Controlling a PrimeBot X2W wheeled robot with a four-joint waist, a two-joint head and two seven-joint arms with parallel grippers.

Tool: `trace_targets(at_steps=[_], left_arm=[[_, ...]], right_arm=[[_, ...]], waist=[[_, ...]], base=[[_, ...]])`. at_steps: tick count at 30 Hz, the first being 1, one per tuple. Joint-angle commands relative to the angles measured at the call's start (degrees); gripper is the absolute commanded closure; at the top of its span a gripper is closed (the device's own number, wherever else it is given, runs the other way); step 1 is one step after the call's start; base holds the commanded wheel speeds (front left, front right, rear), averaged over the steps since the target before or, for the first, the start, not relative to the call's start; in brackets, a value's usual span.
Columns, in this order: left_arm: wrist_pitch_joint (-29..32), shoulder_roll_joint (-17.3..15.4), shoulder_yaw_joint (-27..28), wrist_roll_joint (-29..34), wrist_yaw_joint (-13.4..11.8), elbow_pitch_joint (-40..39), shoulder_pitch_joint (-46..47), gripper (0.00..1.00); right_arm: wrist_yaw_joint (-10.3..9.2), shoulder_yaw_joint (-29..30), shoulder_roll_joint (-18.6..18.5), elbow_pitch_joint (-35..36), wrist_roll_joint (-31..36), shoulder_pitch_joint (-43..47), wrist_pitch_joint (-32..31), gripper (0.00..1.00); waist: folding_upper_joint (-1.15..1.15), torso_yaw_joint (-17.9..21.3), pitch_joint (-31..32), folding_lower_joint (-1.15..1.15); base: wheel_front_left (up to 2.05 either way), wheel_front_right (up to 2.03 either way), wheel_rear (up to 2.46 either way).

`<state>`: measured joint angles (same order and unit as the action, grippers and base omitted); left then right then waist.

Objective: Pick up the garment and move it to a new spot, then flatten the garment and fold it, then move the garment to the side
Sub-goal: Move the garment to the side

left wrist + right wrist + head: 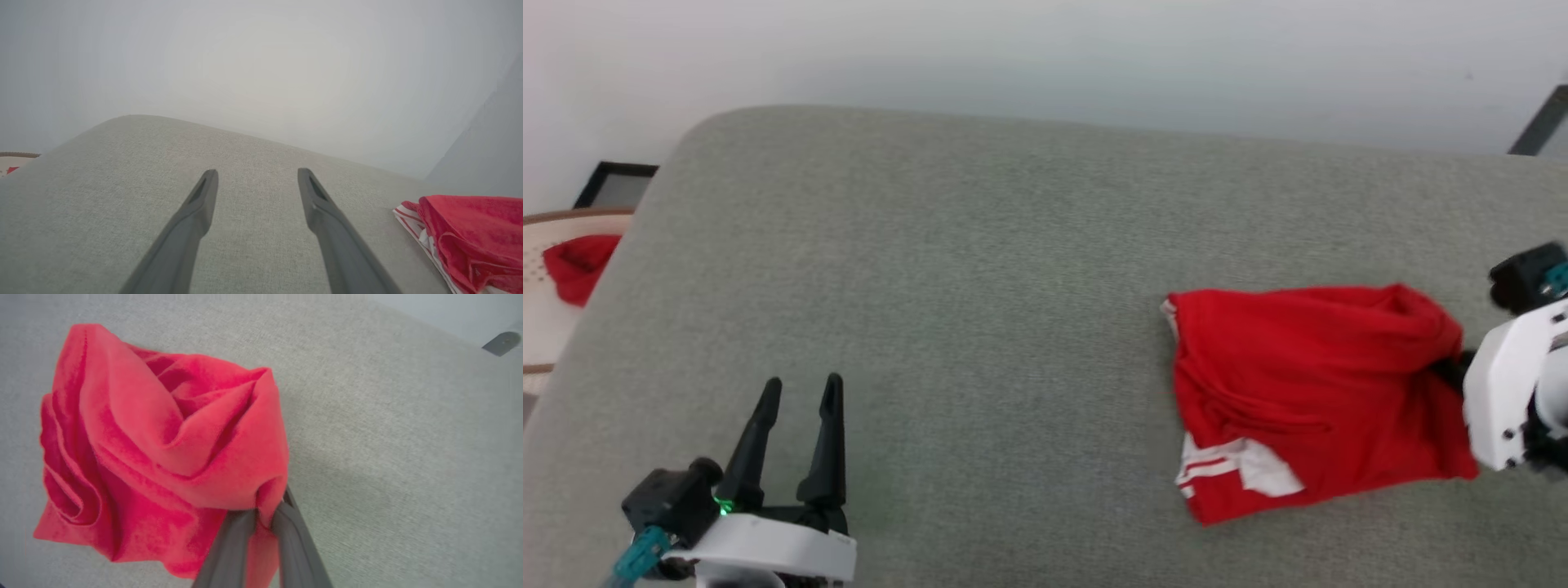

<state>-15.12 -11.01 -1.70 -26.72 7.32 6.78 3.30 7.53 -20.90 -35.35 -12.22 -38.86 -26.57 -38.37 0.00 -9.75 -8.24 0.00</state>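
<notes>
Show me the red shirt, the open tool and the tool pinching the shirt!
red shirt (1307, 367), head view, middle of its red body.
left tool (802, 380), head view, between its spread fingertips.
right tool (265, 506), right wrist view, between fingertips pinching the shirt.

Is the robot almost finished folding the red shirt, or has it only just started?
Only just started. Done: the right gripper is shut on an edge of the crumpled red jersey shirt with white striped trim. In hand: the pick-up; the shirt lies bunched on the grey fabric cushion. Left: moving, flattening, folding, setting aside. The left gripper hangs open, away from it.
</notes>
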Motion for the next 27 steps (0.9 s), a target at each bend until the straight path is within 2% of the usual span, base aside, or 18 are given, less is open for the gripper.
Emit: trace_targets(at_steps=[1,13,27], left_arm=[[0.1,-0.3,0.0,0.5,0.2,-0.1,0.6,0.0],[0.1,-1.0,-1.4,1.8,0.2,-1.4,5.8,0.0],[0.1,-3.9,-3.3,3.1,0.2,-2.7,12.9,0.0]], right_arm=[[-0.08,0.2,-0.7,0.5,0.4,-1.0,-0.3,1.0],[-0.08,0.7,-7.0,0.7,1.4,-8.5,0.1,1.0],[-0.08,-0.8,-12.5,-8.5,2.8,-18.4,9.1,1.0]], waist=[[0.0,1.5,-0.5,0.0],[0.0,7.7,-5.5,0.0],[0.0,15.3,-14.2,0.0]], base=[[0.0,0.0,0.0],[0.0,0.0,0.0],[0.0,0.0,0.0]])
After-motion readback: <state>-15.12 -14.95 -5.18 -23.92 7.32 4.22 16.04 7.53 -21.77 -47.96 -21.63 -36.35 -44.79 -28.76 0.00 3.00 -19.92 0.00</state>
